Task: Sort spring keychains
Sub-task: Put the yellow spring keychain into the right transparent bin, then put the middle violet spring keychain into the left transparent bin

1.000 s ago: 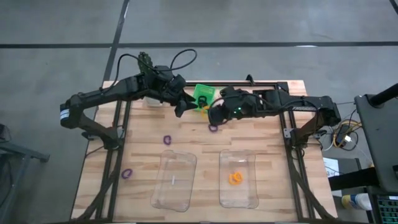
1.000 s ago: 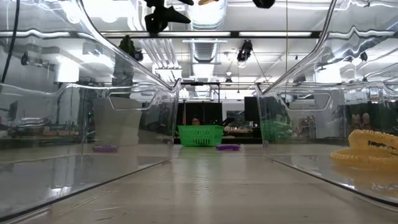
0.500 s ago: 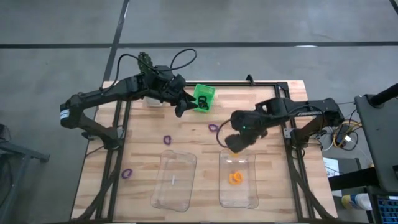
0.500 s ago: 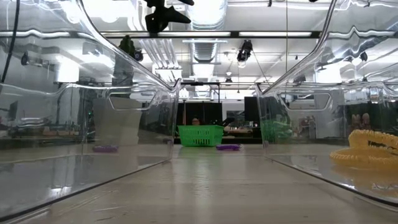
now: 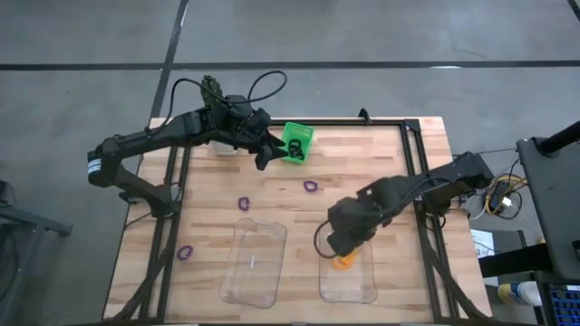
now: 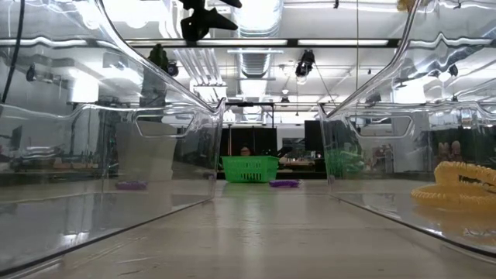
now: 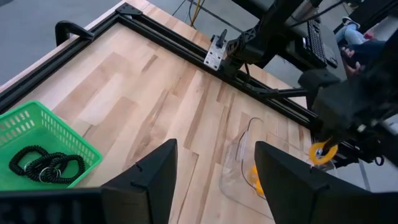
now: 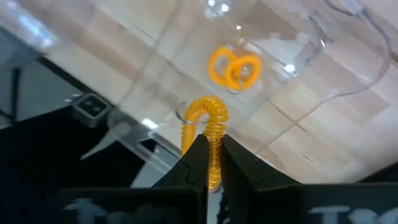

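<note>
- High view: right pincer [image 5: 339,246] is hovering right of centre over the upper end of the right clear tray [image 5: 348,288], which is holding one orange keychain [image 5: 343,263]. Left clear tray [image 5: 254,272] is looking empty of keychains. Three purple keychains are lying loose on the table [image 5: 381,163]: one at centre [image 5: 311,186], one left of centre [image 5: 243,203], one at lower left [image 5: 185,253]. Left pincer [image 5: 264,152] is waiting at upper centre beside the green basket [image 5: 294,144], which has black coils inside.
- Low view: only the tray walls, the far basket, two purple keychains and one orange keychain at right edge [image 6: 459,184] are showing, plus the left pincer at top centre.
- Left wrist view: its fingers are standing apart, gripping nothing; about two black keychains [image 7: 42,165] are lying in the basket at lower left.
- Right wrist view: fingers are clamping the carried orange keychain [image 8: 207,127] by one end of its coil, over the tray.
- Handling, judged: light, springy, stretchy coils, probably rolling or snagging easily; pinching across a few coil turns at one end is looking safest.
- Count: two orange, three purple, about two black.
</note>
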Motion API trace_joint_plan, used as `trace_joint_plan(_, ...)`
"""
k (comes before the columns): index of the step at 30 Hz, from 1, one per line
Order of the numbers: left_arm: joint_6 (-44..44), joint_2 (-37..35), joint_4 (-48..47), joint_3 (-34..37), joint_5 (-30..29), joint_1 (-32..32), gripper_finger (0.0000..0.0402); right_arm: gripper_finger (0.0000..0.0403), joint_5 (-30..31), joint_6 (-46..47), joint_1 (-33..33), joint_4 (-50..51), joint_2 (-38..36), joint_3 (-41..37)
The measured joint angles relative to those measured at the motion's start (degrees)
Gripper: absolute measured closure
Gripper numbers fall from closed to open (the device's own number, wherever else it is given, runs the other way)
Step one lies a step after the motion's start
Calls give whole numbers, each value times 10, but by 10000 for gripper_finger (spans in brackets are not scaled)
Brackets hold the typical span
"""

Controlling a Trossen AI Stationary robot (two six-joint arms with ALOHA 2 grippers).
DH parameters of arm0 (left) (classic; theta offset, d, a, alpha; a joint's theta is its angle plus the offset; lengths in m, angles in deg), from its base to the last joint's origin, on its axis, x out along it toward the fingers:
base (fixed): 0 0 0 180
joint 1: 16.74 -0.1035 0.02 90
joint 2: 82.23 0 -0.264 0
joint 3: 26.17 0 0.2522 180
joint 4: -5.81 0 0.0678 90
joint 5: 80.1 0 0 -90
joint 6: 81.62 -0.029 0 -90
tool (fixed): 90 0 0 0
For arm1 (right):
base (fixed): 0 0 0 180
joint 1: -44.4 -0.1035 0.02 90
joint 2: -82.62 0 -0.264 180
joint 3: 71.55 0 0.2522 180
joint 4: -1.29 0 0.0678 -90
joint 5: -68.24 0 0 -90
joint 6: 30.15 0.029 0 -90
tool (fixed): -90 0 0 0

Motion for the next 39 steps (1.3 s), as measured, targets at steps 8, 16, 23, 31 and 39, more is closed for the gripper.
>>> trace_joint_plan(8, 0, 0, -3, 0, -5, 0, 195, 383, -5, -3, -11, -1, 36, -22)
trace_joint_plan(16, 0, 0, -5, 1, -6, 0, 195, 383, -5, -10, -12, -4, 72, -48)
trace_joint_plan(23, 0, 0, -4, 1, -7, 0, 195, 383, -12, -48, -11, -21, 115, -76)
trace_joint_plan(31, 0, 0, -9, 1, -8, 0, 195, 378, -24, -38, -12, -28, 143, -96)
trace_joint_plan(39, 3, 0, -13, 1, -10, 0, 195, 275, -25, -46, -12, -36, 136, -96)
